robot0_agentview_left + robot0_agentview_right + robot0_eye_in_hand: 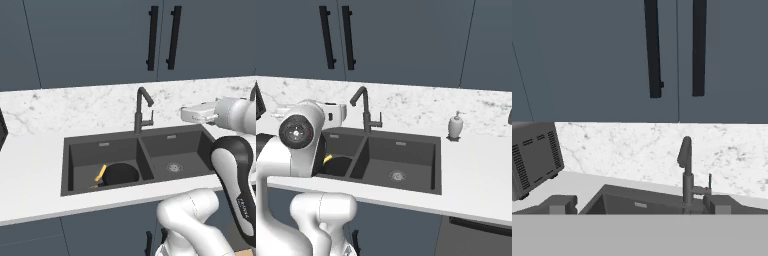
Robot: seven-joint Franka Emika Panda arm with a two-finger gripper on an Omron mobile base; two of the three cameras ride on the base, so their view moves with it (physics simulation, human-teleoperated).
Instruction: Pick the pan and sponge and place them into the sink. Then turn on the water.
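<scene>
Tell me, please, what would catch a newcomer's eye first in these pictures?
Probably the dark double sink set in the white marble counter, with the black pan lying in its left basin, yellow handle tilted up. Next, the gooseneck faucet behind the divider, and the white arm's open claw held level, facing it.

The left base view looks forward and down from behind the arm's left side, across the white counter into the sink, with the faucet near centre. The right base view takes the same sink and faucet from the arm's right, reaching further along to a soap dispenser. The hand view sits lower and level, facing the wall cabinets head-on, with the faucet close and the toaster oven at its left edge.
</scene>
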